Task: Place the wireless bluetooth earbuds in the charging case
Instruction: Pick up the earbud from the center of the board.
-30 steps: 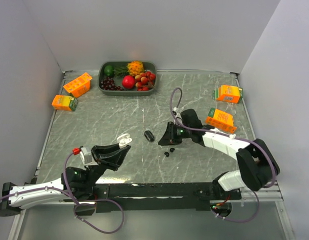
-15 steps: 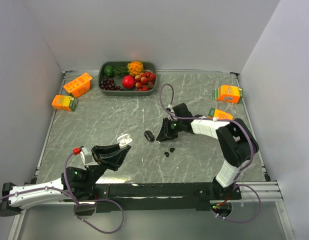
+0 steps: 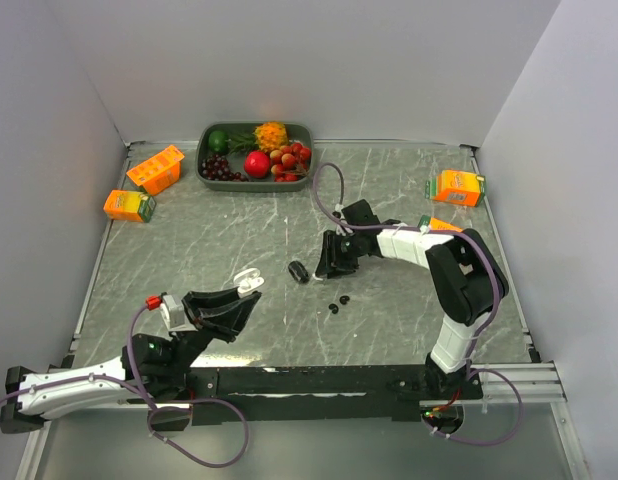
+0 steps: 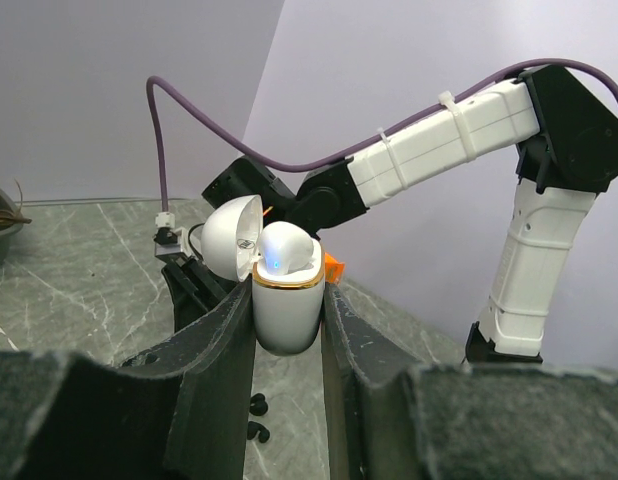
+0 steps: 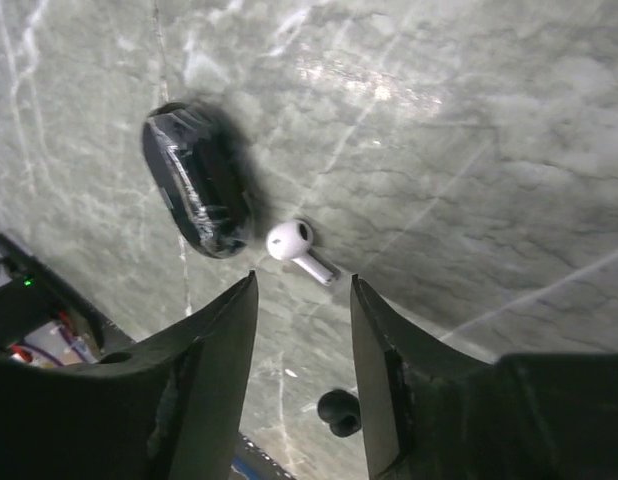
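Clock: read on the top view, with 12 at the far wall.
Left fingers (image 4: 219, 350): closed narrow on the lower body of the charging case (image 4: 286, 315), one finger on each side.
Charging case: white with a gold rim, upright, its domed lid (image 4: 229, 238) hinged open. It is held above the desk (image 3: 219, 240) at about 7 o'clock, near the front edge.
Seated earbud (image 4: 287, 250): white, sitting in the mouth of the case, with a small blue light on it.
Right fingers (image 5: 214, 360): standing apart with nothing gripped, tips down and low over the middle of the desk.
Loose earbud (image 5: 292, 243): white with a short stem, lying on the desk just beyond the gap between the right fingers, touching neither.
Black oval thing (image 5: 197, 193): glossy and dark, flat on the desk just beside the loose earbud, at 9 o'clock of the right fingers. I cannot tell whether the two touch.
Black earbuds (image 3: 338, 304): two tiny glossy pieces close together on the desk, at 6 o'clock of the right fingers and apart from them.
Right arm (image 3: 409, 243): white, reaching in from 4 o'clock with a purple cable looped over it.
Left arm (image 3: 69, 385): low along the front edge at 7 o'clock.
Fruit tray (image 3: 201, 150): dark green, at 12 o'clock against the far edge, holding mixed fruit.
Orange cartons: two at 10 o'clock (image 3: 155, 168), two at 2 o'clock (image 3: 457, 186), one of these partly behind the right arm.
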Available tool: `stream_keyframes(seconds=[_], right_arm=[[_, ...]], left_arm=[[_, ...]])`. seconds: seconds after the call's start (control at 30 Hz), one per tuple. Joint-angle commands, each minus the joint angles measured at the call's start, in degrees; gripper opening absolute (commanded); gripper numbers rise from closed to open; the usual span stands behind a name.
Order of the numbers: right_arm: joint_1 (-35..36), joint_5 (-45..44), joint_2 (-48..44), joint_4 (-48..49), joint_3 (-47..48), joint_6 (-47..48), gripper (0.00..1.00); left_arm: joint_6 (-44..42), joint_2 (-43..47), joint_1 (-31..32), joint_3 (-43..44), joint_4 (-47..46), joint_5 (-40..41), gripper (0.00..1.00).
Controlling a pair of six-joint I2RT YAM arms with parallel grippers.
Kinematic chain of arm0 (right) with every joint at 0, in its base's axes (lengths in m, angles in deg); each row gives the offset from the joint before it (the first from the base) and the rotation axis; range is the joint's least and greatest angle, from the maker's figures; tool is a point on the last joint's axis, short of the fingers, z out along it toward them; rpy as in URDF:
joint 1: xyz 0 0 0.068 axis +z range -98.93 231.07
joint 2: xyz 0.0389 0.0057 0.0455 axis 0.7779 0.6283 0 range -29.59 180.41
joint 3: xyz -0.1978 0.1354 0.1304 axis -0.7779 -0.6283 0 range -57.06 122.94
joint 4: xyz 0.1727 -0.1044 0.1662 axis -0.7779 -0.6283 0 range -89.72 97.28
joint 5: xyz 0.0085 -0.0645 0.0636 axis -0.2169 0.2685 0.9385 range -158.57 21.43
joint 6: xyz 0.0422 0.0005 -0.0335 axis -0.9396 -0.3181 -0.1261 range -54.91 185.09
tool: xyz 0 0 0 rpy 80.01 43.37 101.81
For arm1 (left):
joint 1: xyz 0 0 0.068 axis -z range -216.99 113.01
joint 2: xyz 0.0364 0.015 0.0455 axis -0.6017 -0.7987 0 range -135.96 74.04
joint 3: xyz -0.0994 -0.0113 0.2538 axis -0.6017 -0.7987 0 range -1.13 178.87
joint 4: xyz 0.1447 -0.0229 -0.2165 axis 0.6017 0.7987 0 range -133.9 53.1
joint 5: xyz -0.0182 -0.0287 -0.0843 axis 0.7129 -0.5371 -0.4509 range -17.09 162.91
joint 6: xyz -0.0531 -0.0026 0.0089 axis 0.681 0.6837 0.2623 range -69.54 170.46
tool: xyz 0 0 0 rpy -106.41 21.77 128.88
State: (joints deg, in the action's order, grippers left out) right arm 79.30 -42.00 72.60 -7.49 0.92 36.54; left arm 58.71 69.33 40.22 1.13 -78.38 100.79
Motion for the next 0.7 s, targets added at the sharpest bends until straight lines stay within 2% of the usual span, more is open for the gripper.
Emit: stream_keyframes(seconds=[0.0,0.13,0.23,0.33,0.4,0.47,0.5,0.6,0.67], right_arm=[[-0.54,-2.83,-0.50,-2.81,2.23,1.48,0.62],[0.15,-7.57,-3.13,-4.91,2.76,2.88,0.65],[2.35,-15.64,-7.26,-7.20,4.07,5.60,0.65],[7.70,-24.35,-11.04,-9.23,5.39,10.35,0.56],[12.54,-30.13,-12.19,-10.02,6.01,14.47,0.44],[15.79,-31.83,-12.11,-9.41,5.57,16.94,0.31],[16.50,-32.19,-11.84,-9.06,4.96,18.52,0.27],[17.47,-32.11,-10.70,-6.95,3.12,19.85,0.20],[17.74,-31.84,-9.56,-6.16,2.58,20.47,0.19]], left_arm=[[0.27,-1.09,-0.04,-3.40,-2.26,-0.28,0.01],[0.28,-0.74,-0.04,-3.23,-1.65,-0.19,0.01],[0.36,0.31,-0.04,-3.14,-0.86,-0.02,0.01],[0.10,1.46,-0.04,-3.23,0.11,0.51,0.01],[-0.16,2.16,-0.04,-3.14,0.46,0.77,0.01],[-0.34,2.51,-0.04,-3.23,0.38,0.86,0.01],[-0.43,2.51,-0.04,-3.14,0.38,0.86,0.01],[-0.34,2.08,-0.04,-2.88,0.29,0.51,0.01],[-0.34,1.99,-0.04,-2.79,0.38,0.34,0.01]])
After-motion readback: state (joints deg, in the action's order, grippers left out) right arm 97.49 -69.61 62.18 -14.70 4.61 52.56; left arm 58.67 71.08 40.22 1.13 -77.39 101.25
